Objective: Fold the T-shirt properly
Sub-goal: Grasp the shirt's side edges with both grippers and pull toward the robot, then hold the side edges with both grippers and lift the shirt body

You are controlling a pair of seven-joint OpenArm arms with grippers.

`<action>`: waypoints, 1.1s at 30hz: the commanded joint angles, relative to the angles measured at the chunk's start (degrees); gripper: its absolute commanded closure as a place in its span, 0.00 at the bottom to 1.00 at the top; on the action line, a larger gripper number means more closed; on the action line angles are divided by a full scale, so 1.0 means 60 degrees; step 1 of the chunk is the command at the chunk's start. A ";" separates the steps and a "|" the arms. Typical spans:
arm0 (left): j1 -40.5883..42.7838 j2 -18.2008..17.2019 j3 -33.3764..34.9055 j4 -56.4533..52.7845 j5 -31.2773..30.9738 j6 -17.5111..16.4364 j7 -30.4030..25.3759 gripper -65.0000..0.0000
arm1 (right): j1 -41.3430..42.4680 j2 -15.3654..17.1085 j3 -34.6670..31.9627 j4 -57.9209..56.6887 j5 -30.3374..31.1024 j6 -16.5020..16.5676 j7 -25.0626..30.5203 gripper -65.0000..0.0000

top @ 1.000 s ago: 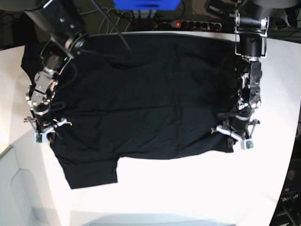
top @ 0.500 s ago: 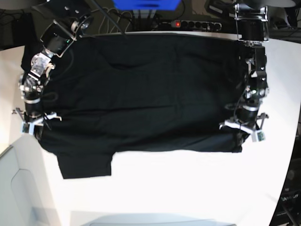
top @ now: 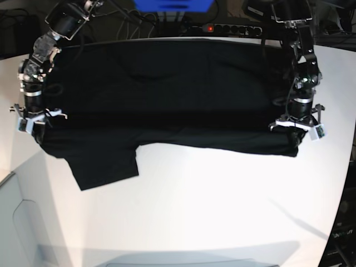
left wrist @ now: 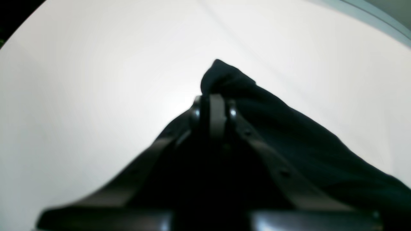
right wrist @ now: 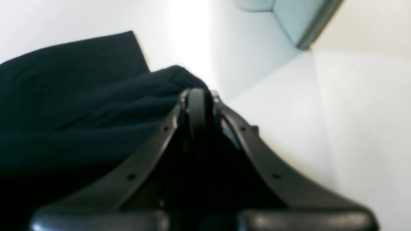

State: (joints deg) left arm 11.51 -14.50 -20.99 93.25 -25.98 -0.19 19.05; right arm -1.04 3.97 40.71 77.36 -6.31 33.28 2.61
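Note:
The black T-shirt (top: 167, 94) lies spread across the white table (top: 222, 211), with one sleeve (top: 103, 167) sticking out toward the front left. My left gripper (top: 293, 142) is at the shirt's right edge, shut on a bunched fold of the cloth. The left wrist view shows its closed fingertips (left wrist: 217, 106) pinching the black fabric (left wrist: 289, 138). My right gripper (top: 36, 131) is at the shirt's left edge, also shut on cloth. In the right wrist view, the T-shirt (right wrist: 80, 96) bunches against the closed gripper (right wrist: 197, 100). No print or tag shows.
A power strip (top: 225, 28) and cables run along the back edge behind the shirt, beside a blue object (top: 173, 4). A pale grey panel (top: 22, 222) sits at the table's front-left corner. Bare white tabletop stretches in front of the shirt.
Both grippers have moved toward the back of the table and outward, still holding cloth. The shirt's front edge has been drawn back with them and the shirt is stretched wider.

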 commanded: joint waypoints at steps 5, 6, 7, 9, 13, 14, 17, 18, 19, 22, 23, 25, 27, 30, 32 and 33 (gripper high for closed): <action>0.0522 -0.0067 -0.0025 0.0128 -0.0029 -0.0035 -0.0296 1.00 | -0.0464 0.0430 -0.0008 0.0110 0.0414 0.0073 0.0275 1.00; 0.0624 0.0036 -0.0010 0.0070 -0.0029 -0.0035 -0.0296 1.00 | -0.0508 0.0430 -0.0008 0.0037 0.0414 0.0073 0.0290 1.00; 0.0683 0.0183 -0.0054 0.0055 -0.0029 -0.0035 -0.0296 1.00 | -0.0508 0.0430 -0.0008 -0.0037 0.0414 0.0073 0.0246 1.00; 0.0844 0.0388 -0.0083 0.0040 0.0014 -0.0035 -0.0281 1.00 | -0.0508 0.0430 -0.0008 -0.0198 0.0399 0.0073 0.0231 1.00; 0.0947 0.0490 0.0004 -0.0267 -0.0015 -0.0035 -0.0222 1.00 | -0.0523 0.0372 -0.0008 -0.0227 0.0399 0.0073 0.0217 1.00; 0.0917 0.0490 0.0004 -0.0370 -0.0015 -0.0035 -0.0222 1.00 | -0.0523 0.0372 -0.0023 -0.0227 0.0384 0.0073 0.0202 1.00; 0.0917 0.0490 0.0004 -0.0516 -0.0015 -0.0035 -0.0208 0.93 | -0.0640 0.0357 -0.0038 -0.0227 0.0384 0.0073 0.0202 0.99; 0.0932 0.0490 0.0004 -0.0516 -0.0015 -0.0035 -0.0208 0.87 | -0.0640 0.0357 -0.0096 -0.0227 0.0384 0.0073 0.0202 0.94; 0.0961 0.0490 0.0004 -0.0487 -0.0015 -0.0035 -0.0208 0.80 | -0.0655 0.0401 -0.0184 -0.0227 0.0370 0.0073 0.0202 0.89; 0.0990 0.0505 -0.0054 -0.0429 -0.0015 -0.0035 -0.0208 0.57 | -0.0801 0.0416 -0.0375 -0.0168 0.0384 0.0073 0.0217 0.72; 0.0990 0.0505 -0.0069 -0.0399 -0.0015 -0.0035 -0.0252 0.52 | -0.0801 0.0416 -0.0389 -0.0154 0.0399 0.0073 0.0231 0.68; 0.1005 0.0505 -0.0083 -0.0077 -0.0015 -0.0035 -0.0266 0.44 | -0.0787 0.0416 -0.0360 -0.0154 0.0414 0.0073 0.0275 0.63; 0.1064 0.0490 -0.0098 0.0260 -0.0015 -0.0035 -0.0281 0.41 | -0.0772 0.0401 -0.0345 -0.0154 0.0428 0.0073 0.0290 0.62; 0.1034 0.0446 -0.0098 0.0758 -0.0015 -0.0035 -0.0296 0.41 | -0.0772 0.0401 -0.0331 0.0051 0.0443 0.0073 0.0261 0.62; 0.0976 0.0432 -0.0098 0.0832 -0.0015 -0.0035 -0.0296 0.41 | -0.0816 0.0357 -0.0331 0.0418 0.0458 0.0073 0.0231 0.62; 0.0917 0.0417 -0.0098 0.0817 -0.0015 -0.0035 -0.0296 0.41 | -0.0816 0.0357 -0.0345 0.0535 0.0458 0.0073 0.0217 0.62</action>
State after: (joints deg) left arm 17.37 -11.27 -21.23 97.17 -26.02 -0.19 18.61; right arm -6.39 5.39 38.46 79.55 -4.45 33.21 2.55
